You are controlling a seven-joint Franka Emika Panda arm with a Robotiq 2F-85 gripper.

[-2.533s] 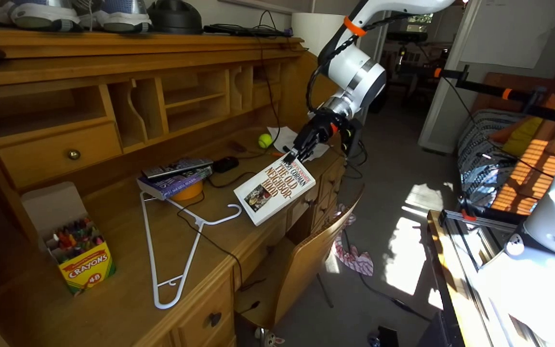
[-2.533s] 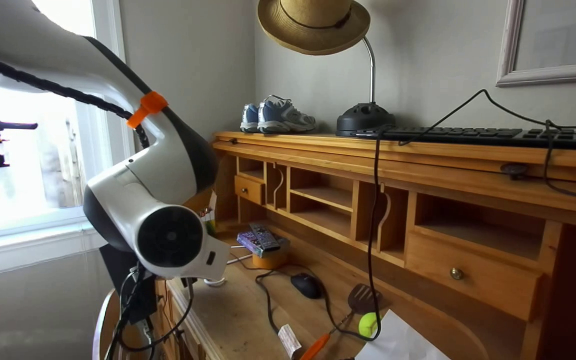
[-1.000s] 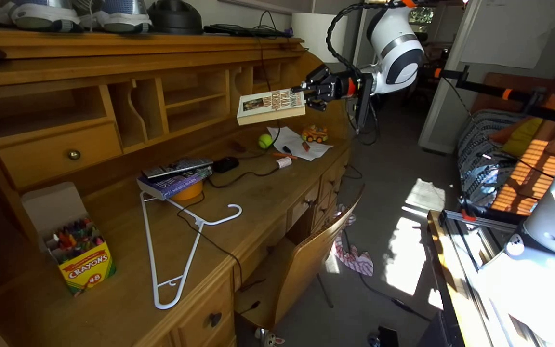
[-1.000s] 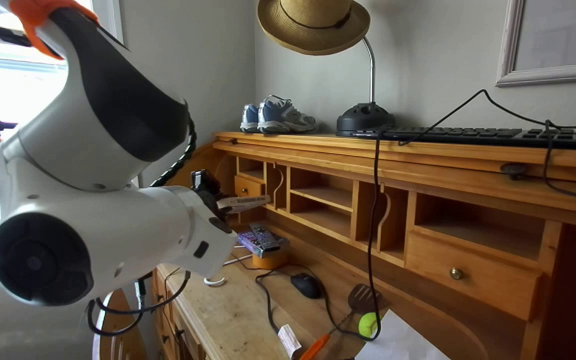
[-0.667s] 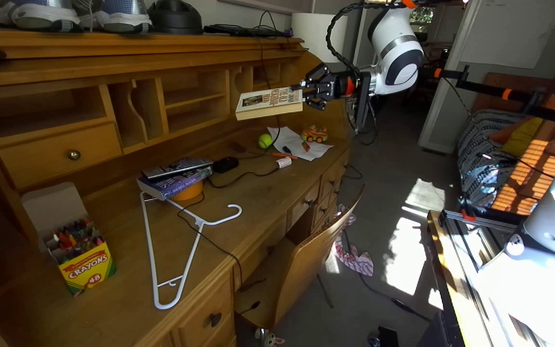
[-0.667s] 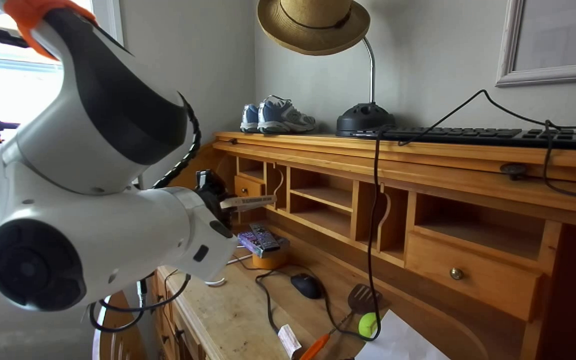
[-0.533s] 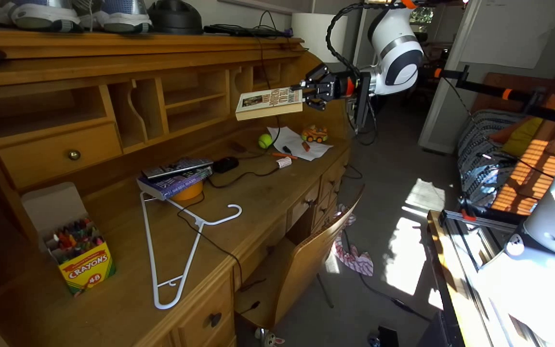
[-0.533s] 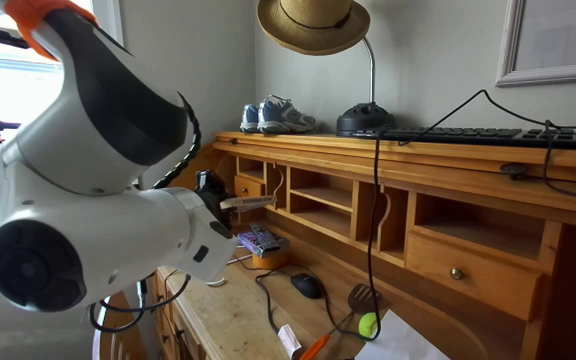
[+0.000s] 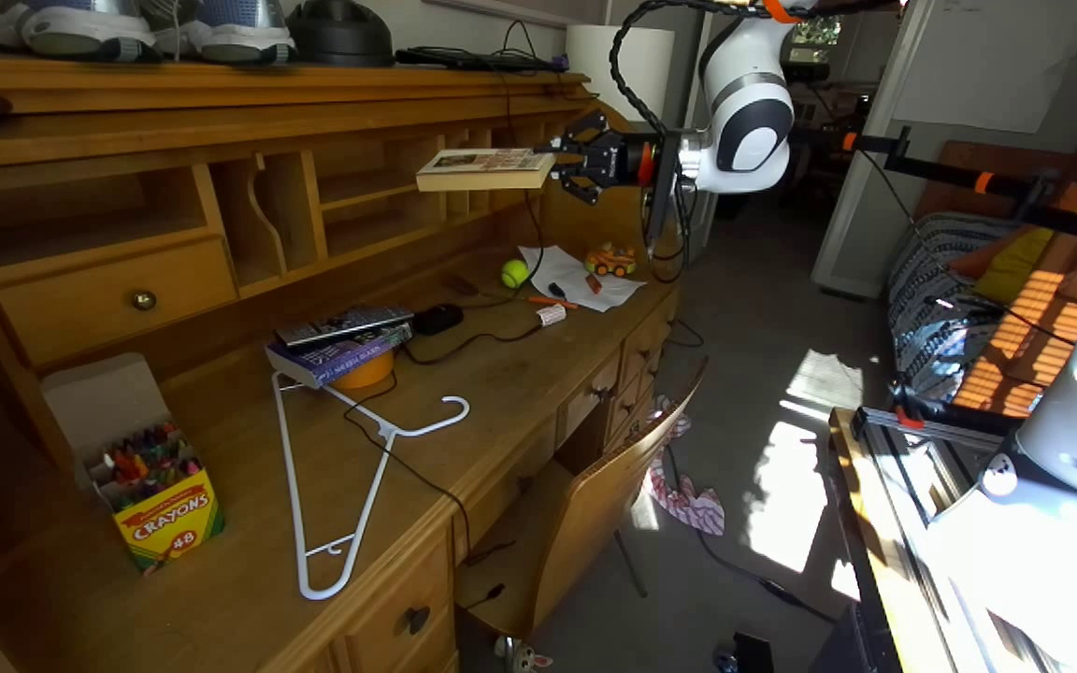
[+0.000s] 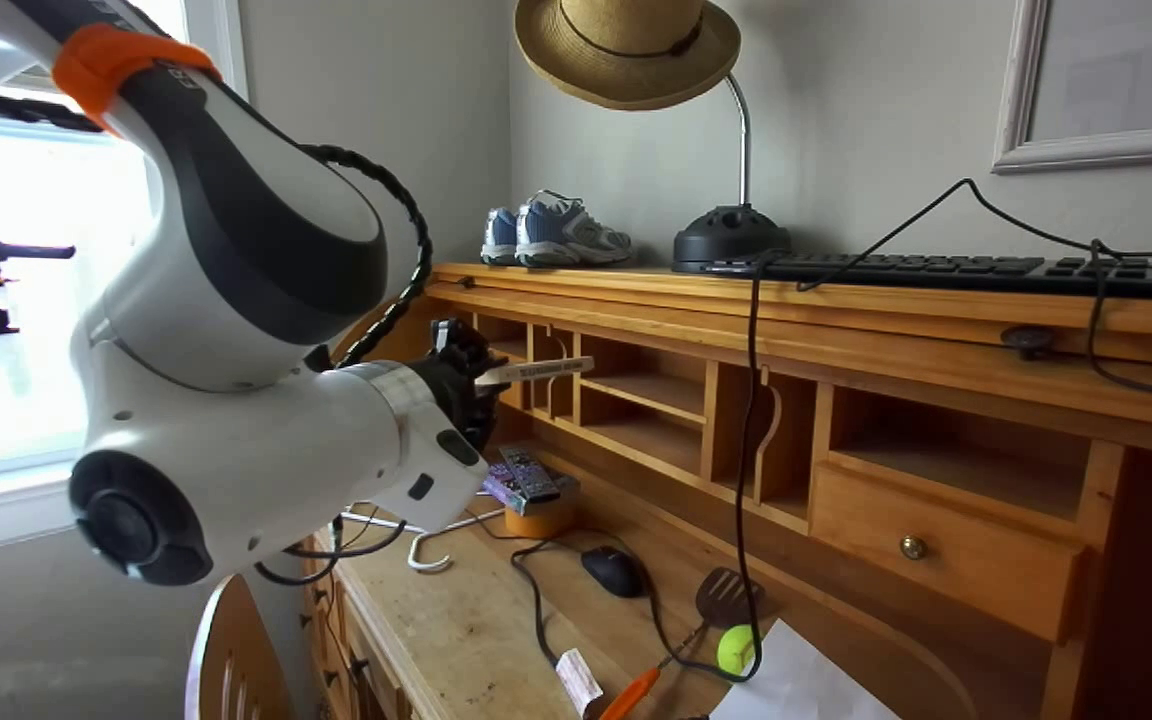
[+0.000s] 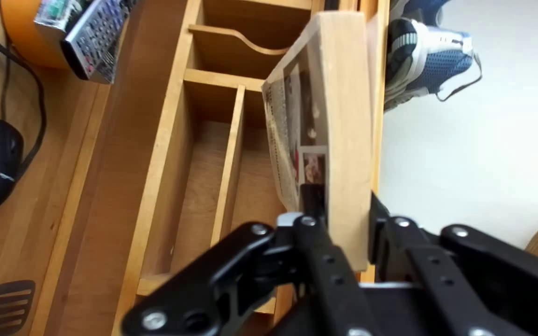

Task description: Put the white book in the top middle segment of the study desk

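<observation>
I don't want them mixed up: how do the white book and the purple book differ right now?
The white book is held in the air by the gripper; the purple book rests on an orange object. The white book has nothing stacked on it; the purple book lies beneath a remote. Both carry printed text.

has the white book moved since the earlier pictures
Yes: judged against the brass drawer knob in an exterior view, the white book has shifted up and to the picture's left.
</observation>
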